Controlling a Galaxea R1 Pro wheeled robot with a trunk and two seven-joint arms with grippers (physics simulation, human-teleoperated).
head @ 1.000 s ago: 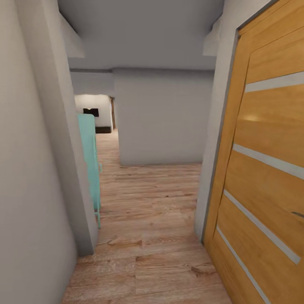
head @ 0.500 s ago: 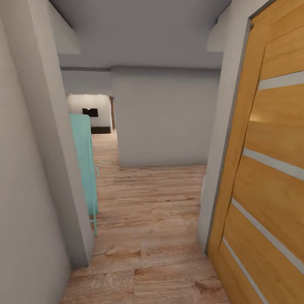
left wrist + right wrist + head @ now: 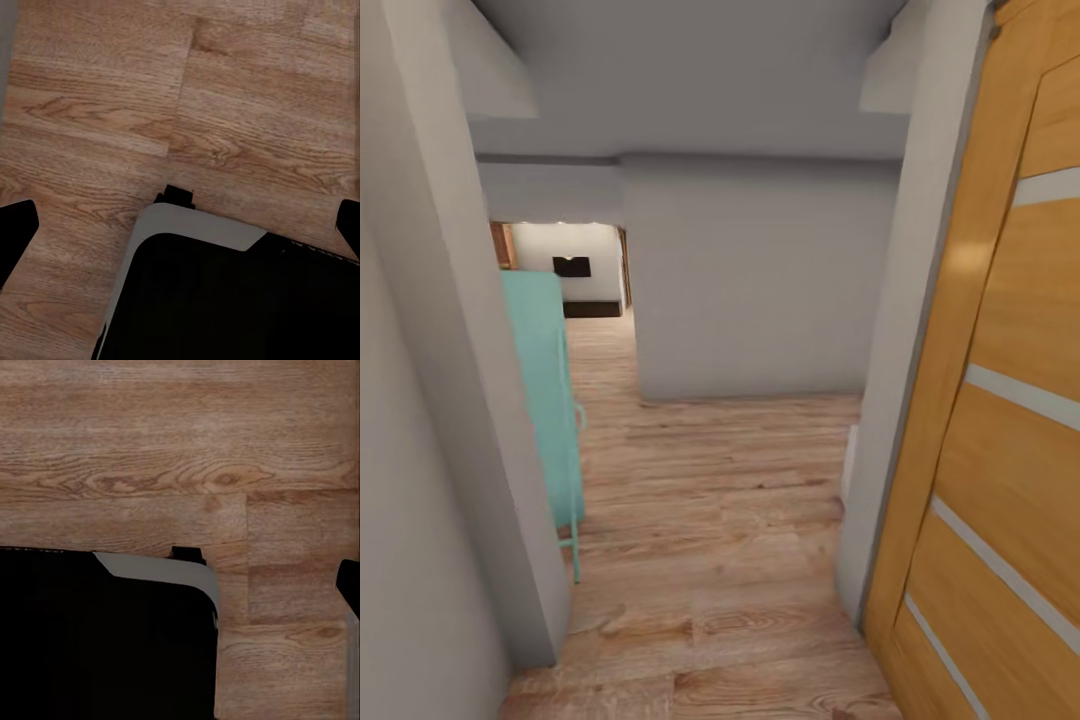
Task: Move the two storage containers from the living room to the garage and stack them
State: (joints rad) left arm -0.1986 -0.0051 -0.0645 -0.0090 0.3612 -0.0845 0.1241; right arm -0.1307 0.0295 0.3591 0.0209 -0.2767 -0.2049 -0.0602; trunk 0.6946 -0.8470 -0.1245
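Forward through the doorway since a second ago, the head camera now shows more of the turquoise folded board at left, while the wooden door (image 3: 1000,400) at right sits closer to the frame's edge. Light wood-plank flooring (image 3: 710,500) runs down a pale grey-walled hallway (image 3: 760,280) toward a lit room beyond. Both wrist cameras look down at planks and the robot's dark base (image 3: 225,300). Left gripper (image 3: 180,225) fingertips sit wide apart at the frame edges; the right gripper's spread cannot be judged.
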